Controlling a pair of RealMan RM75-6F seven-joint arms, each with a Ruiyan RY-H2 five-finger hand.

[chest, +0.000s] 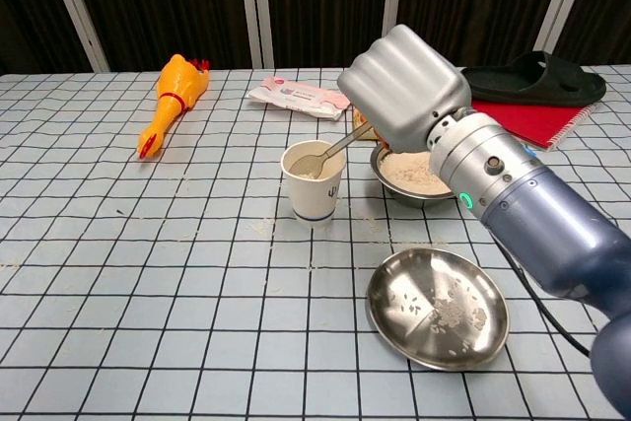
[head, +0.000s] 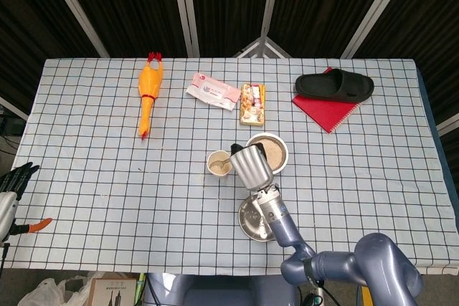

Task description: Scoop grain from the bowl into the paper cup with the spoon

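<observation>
A white paper cup (chest: 315,181) (head: 219,164) stands mid-table with pale grain inside. My right hand (chest: 404,90) (head: 249,166) holds a metal spoon (chest: 329,152) whose bowl is tipped down into the cup. The hand hovers just right of the cup, over the near rim of the steel bowl of grain (chest: 418,175) (head: 272,150). My left hand (head: 14,178) hangs off the table's left edge with its dark fingers spread and nothing in it.
An empty steel dish (chest: 437,307) with a few stray grains lies in front of the bowl. Farther back lie a rubber chicken (chest: 172,94), a wipes packet (chest: 300,98), a snack box (head: 252,103) and a black slipper (chest: 536,78) on a red fringed cloth. Spilled grains dot the cloth near the cup.
</observation>
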